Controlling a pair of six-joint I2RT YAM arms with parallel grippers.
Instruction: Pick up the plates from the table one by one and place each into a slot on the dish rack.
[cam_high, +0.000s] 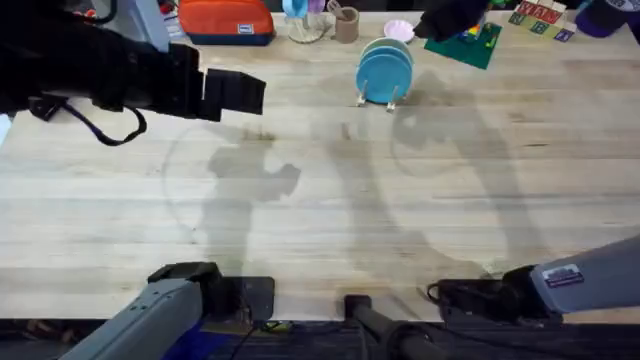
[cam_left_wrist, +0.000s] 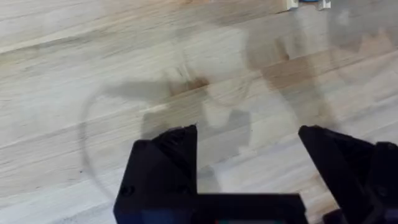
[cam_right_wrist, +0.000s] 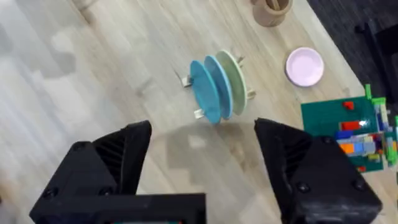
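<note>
Plates (cam_high: 384, 68) stand on edge in the dish rack (cam_high: 376, 99) near the far edge of the table (cam_high: 320, 200), a little right of its middle. From the right wrist view three of them show side by side, two blue and one pale green, each held upright between the rack's wooden pegs, which is why they neither lean nor roll. No plate lies flat on the bare wood around the rack, so the job looks finished or close to it.

The left gripper (cam_left_wrist: 249, 140) hangs above bare planks toward the far left part of the table, its fingers spread wide with nothing between them. The right gripper (cam_right_wrist: 202, 143) is likewise wide apart and empty, raised above the table and looking down at the rack from short of it; a height like that keeps the fingers clear of the standing plates.

Along the far edge behind the rack sit a small pink dish (cam_right_wrist: 304, 66), a wooden cup (cam_right_wrist: 271, 11), and a green board of toy bricks (cam_right_wrist: 351, 134) toward the far right corner, all apart from the rack.
</note>
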